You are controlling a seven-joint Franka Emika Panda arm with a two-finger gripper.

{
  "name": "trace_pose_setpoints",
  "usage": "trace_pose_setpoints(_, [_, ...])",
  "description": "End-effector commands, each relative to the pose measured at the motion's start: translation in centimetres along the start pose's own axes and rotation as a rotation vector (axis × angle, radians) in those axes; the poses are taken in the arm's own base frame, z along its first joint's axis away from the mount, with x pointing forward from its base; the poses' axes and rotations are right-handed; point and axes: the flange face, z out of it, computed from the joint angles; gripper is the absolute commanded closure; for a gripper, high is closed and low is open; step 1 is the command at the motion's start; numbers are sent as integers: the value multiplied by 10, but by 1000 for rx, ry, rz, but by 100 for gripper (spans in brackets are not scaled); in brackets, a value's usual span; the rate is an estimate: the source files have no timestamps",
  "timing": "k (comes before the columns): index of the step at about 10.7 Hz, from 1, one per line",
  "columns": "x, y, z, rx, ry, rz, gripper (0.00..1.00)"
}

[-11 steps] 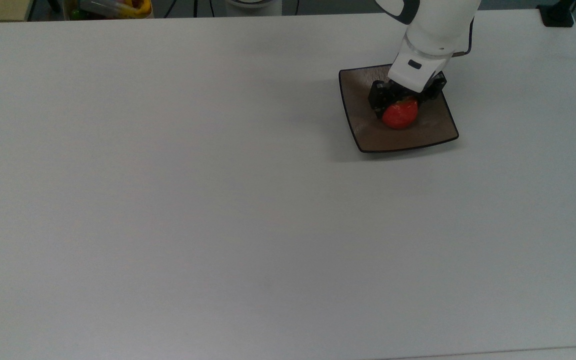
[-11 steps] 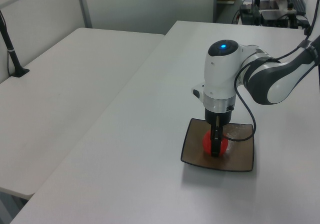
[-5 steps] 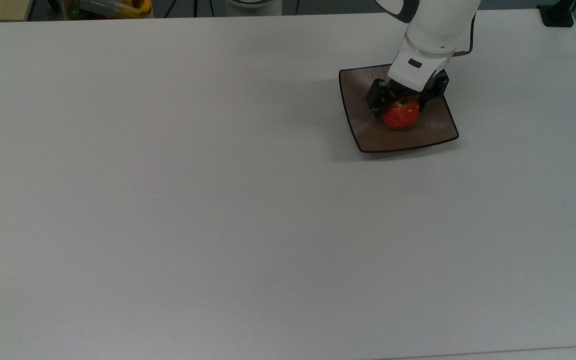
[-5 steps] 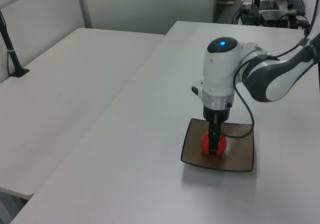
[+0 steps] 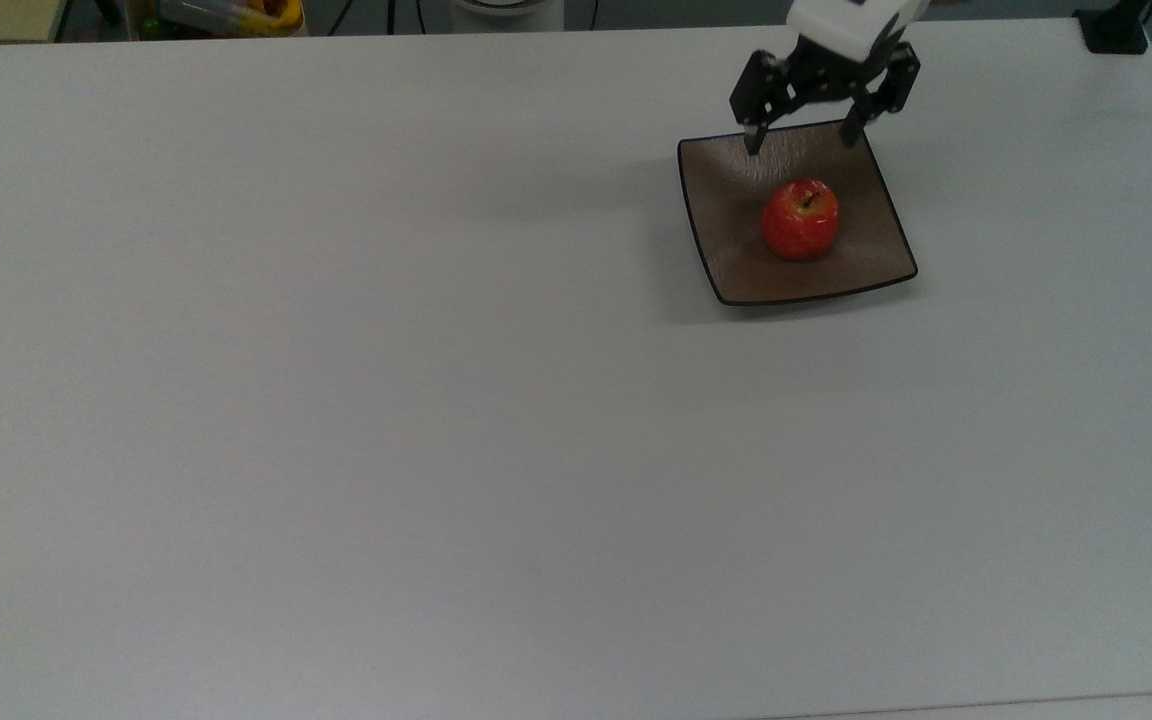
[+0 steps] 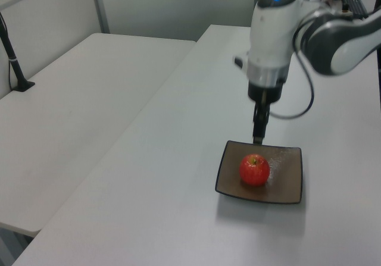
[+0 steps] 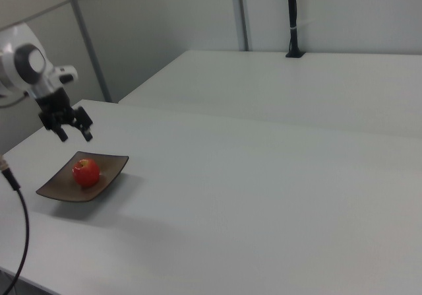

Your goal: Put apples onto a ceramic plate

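Note:
A small red apple (image 5: 800,219) with a short dark stem sits upright in the middle of the square brown ceramic plate (image 5: 726,190). The left view has the apple (image 6: 255,169) on the plate (image 6: 289,185), and the right view has the apple (image 7: 86,172) on the plate (image 7: 112,166) too. My gripper (image 5: 802,140) hangs open and empty in the air above the plate's far edge, well clear of the apple. It is above the plate in the left view (image 6: 258,136) and in the right view (image 7: 76,136).
The plate lies near the white table's (image 5: 336,400) far right part in the top view. A container of coloured items (image 5: 221,15) stands beyond the far edge. A black post base (image 5: 1114,30) sits at the far right corner. A second table (image 6: 71,99) adjoins.
My gripper has opened, let go of the apple and risen away from the plate. The apple stays upright on the plate where it was set.

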Motion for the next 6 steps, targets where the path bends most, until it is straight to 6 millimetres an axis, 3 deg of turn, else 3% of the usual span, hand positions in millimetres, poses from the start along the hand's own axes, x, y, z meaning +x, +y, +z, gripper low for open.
trace_pose_setpoints(1, [-28,65,-89,-25,36,130,0])
trace_pose_setpoints(2, [-34,96,-120,37,46,206,0])
trace_pose_setpoints(4, [-44,172,-160,76,12,346,0])
trace_pose_setpoints(6, [-54,229,-176,81,16,441,0])
